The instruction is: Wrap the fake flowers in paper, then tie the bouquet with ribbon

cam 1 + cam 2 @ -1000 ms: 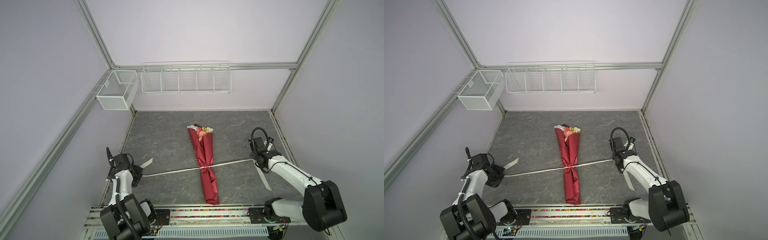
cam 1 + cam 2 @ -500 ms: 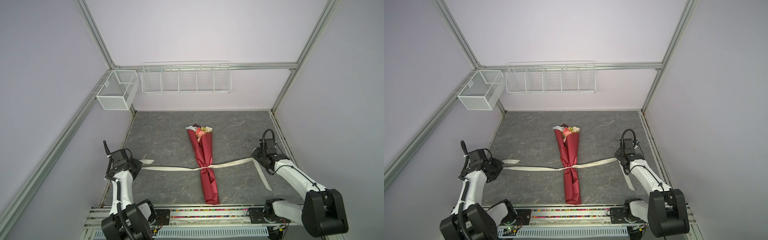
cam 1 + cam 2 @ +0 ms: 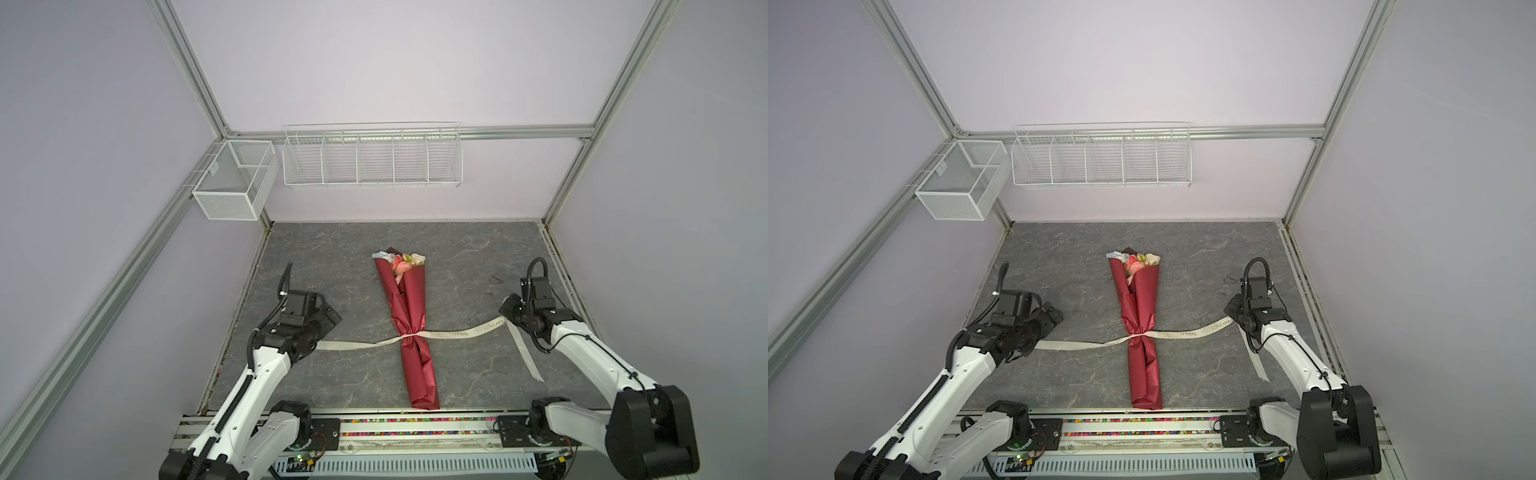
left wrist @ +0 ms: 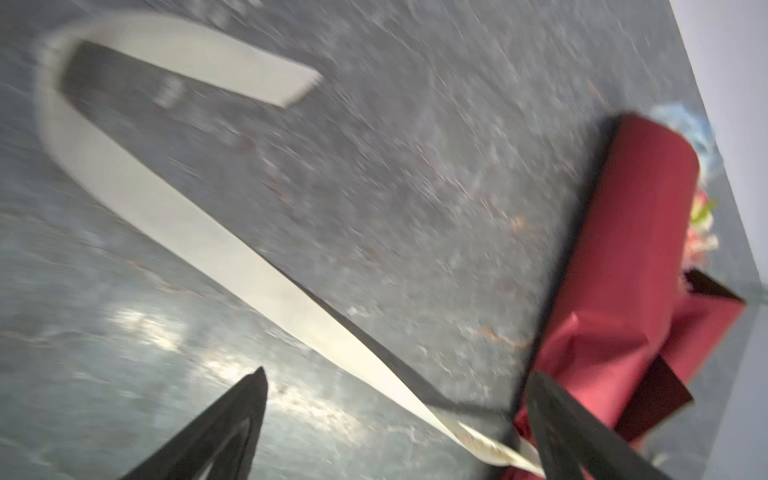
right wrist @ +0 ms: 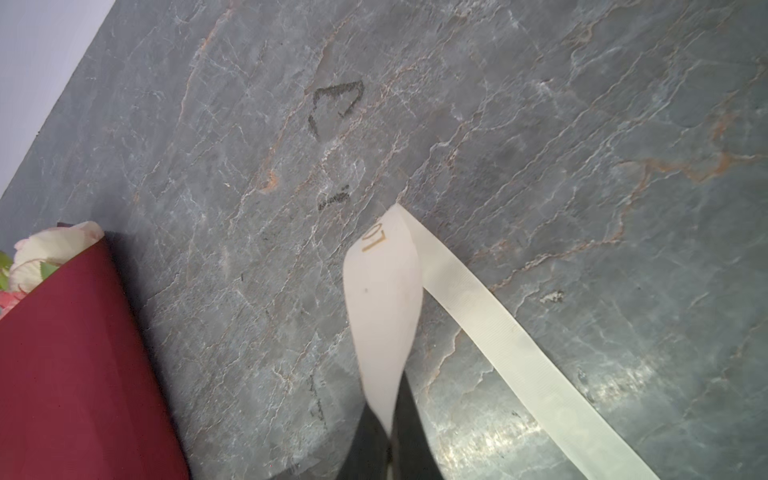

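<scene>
Lying flat; one bouquet (image 3: 411, 316) (one ribbon (image 3: 457, 333))

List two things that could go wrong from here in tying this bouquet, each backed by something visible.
1. The right gripper is shut on one cream ribbon end while the left gripper stands open, the other end lying loose. A pull now might drag the bouquet of fake flowers sideways instead of tightening the tie.
2. The loose end lies curled on the table, so regrasping it may slip or miss.
</scene>
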`<move>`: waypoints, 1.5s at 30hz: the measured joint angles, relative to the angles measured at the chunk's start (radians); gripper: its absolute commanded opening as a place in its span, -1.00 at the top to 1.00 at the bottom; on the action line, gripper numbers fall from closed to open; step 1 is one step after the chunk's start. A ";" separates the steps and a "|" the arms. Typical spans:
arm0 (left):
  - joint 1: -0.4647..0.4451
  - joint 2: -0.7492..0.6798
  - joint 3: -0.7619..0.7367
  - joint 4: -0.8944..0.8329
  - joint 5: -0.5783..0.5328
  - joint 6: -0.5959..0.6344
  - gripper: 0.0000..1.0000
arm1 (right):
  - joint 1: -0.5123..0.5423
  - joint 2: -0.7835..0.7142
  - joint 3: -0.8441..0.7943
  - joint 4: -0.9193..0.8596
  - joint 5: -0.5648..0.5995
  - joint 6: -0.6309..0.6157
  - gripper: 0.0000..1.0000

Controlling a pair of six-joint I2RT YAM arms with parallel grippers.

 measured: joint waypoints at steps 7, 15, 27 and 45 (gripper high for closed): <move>-0.278 0.273 0.023 0.070 -0.030 -0.240 -0.88 | 0.003 -0.023 0.001 -0.030 0.011 -0.011 0.88; -0.354 0.350 0.023 0.149 -0.039 -0.454 -0.43 | 0.008 -0.028 0.018 -0.051 0.044 -0.037 0.88; -0.402 0.462 0.034 0.210 -0.041 -0.557 -0.40 | 0.008 -0.025 0.019 -0.066 0.066 -0.067 0.88; -0.478 0.486 0.104 0.180 -0.011 -0.701 -0.68 | 0.008 -0.021 0.033 -0.081 0.130 -0.081 0.88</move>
